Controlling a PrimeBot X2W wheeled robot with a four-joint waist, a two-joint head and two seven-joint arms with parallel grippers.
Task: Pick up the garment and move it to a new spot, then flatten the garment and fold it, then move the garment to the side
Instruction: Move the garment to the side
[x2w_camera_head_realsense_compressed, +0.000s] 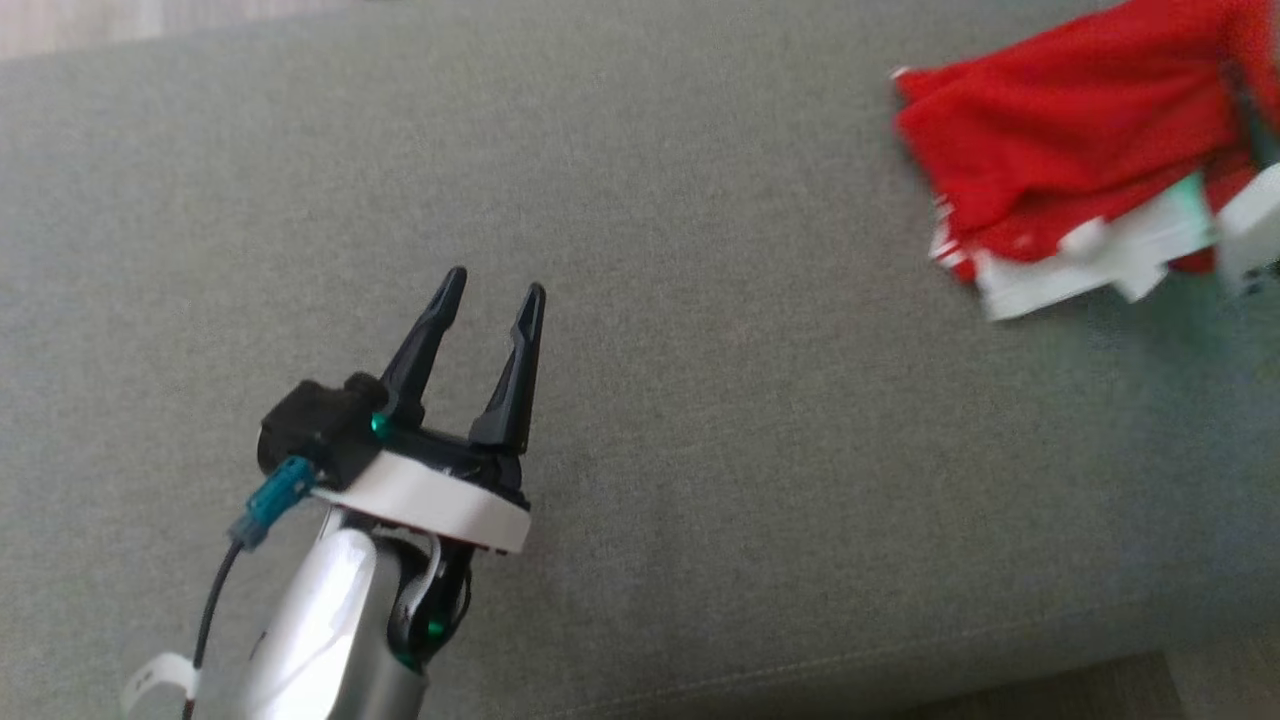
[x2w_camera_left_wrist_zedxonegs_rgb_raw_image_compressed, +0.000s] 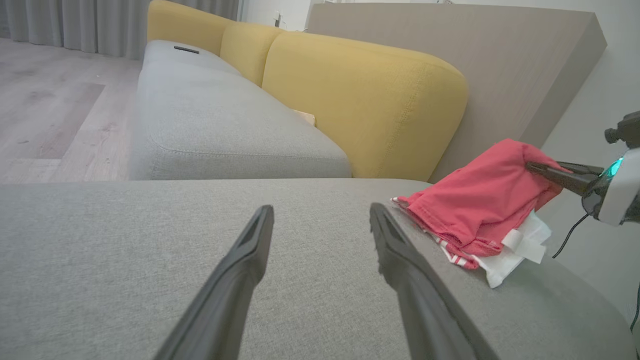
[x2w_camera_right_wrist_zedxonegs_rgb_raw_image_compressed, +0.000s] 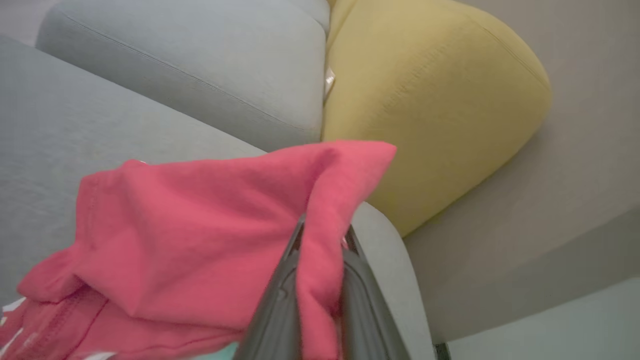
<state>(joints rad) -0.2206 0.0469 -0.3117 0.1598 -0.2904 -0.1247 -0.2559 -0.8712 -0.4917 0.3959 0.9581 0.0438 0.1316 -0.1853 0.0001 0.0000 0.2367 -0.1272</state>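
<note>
The garment is a red piece with white parts, bunched at the far right of the grey cushion. My right gripper is shut on a fold of the red garment and holds its top raised. In the left wrist view that right gripper reaches in from the right edge and pinches the garment at its upper end. My left gripper hovers open over the bare cushion, well left of the garment, with nothing between its fingers.
A yellow backrest and a second grey seat stand beyond the cushion. A beige panel rises behind the garment. Wooden floor lies to the left. The cushion's rounded right edge drops off close to the garment.
</note>
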